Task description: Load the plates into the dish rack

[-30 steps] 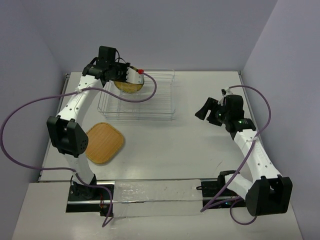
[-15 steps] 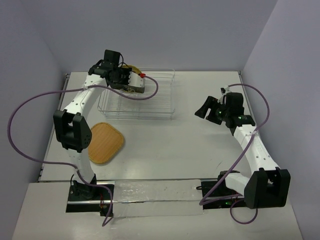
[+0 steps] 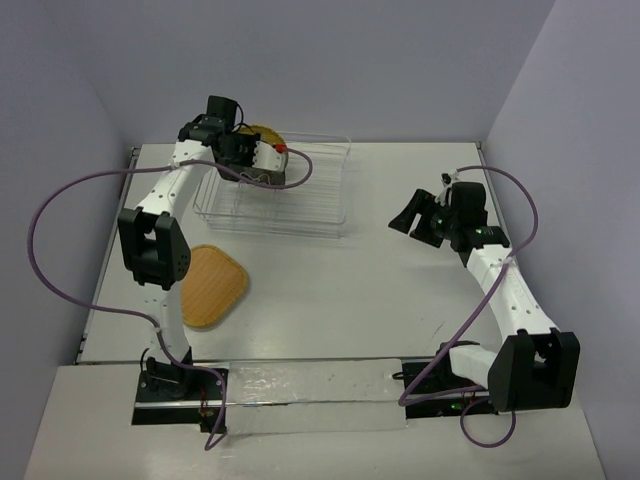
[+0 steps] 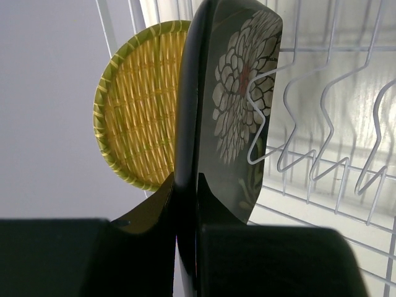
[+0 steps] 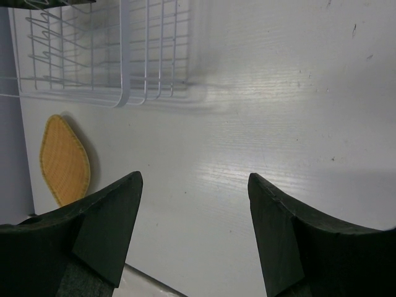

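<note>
Plainly the second plate is going in. The left fingers (image 4: 148,235) are pinched narrow on the upper edge of the black plate (image 4: 238,105), which stands on edge, nearly upright, over the far left end of the rack (image 3: 310,200). One bent wire prong (image 4: 263,117) crosses in front of its flowered face, so it looks to be entering a slot. Whether its bottom edge already rests on the rack's base is not clear.

The yellow plate (image 4: 139,105) stands upright just behind it, at the rack's far end; I cannot tell whether the two touch. The tan plate (image 3: 212,285) lies flat on the worktop (image 3: 350,300), near the left arm and just in front of the rack. The right fingers (image 5: 284,247) are spread wide and hold nothing, hanging above bare worktop to the right of the rack.

My judgement: the next move calls for settling the black plate between prongs until it leans by itself, then releasing it without nudging the yellow one. One plate would then remain.

The black plate is glossy and thin, a dark square with large white blooms and a touch of red at one centre. It probably slips easily on wire.
</note>
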Controlling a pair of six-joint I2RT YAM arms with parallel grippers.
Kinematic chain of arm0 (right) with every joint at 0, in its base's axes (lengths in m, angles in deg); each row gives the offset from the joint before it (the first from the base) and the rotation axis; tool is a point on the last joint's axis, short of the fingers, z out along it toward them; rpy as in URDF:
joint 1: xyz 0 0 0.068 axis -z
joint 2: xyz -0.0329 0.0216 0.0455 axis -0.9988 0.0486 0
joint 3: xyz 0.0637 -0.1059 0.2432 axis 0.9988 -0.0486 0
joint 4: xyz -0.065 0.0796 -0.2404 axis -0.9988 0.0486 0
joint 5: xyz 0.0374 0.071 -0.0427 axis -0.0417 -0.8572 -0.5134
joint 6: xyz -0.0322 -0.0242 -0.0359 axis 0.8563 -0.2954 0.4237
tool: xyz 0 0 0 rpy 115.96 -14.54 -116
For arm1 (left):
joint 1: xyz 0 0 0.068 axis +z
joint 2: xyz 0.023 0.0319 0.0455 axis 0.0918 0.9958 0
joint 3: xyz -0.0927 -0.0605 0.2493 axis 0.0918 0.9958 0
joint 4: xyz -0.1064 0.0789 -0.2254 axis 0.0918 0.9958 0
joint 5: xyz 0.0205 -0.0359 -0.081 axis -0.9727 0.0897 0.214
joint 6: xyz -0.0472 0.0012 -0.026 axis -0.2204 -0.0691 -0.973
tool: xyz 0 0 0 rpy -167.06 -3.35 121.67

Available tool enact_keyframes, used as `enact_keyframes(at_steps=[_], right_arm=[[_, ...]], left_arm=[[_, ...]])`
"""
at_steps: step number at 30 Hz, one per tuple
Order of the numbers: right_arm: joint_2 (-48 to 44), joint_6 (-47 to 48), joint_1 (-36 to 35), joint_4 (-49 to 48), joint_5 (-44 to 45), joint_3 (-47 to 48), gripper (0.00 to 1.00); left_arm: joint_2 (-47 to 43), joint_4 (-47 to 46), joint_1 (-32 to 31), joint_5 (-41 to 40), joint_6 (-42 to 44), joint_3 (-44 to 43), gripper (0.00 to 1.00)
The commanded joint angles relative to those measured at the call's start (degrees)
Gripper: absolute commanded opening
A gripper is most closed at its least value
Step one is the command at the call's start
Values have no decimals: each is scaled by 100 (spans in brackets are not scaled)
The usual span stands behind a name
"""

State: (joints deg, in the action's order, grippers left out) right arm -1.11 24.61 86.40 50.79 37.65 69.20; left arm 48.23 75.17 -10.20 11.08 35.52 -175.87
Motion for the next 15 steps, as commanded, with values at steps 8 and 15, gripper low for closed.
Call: enact_keyframes(at_steps=[8,15], right_arm=[[-26,-326,38,-47,40,322,75],[-32,-439,38,-56,30,309,74]], left_arm=[[53,-648,326,899,213,-485,54],[55,-1450,371,818,-30,-243,63]])
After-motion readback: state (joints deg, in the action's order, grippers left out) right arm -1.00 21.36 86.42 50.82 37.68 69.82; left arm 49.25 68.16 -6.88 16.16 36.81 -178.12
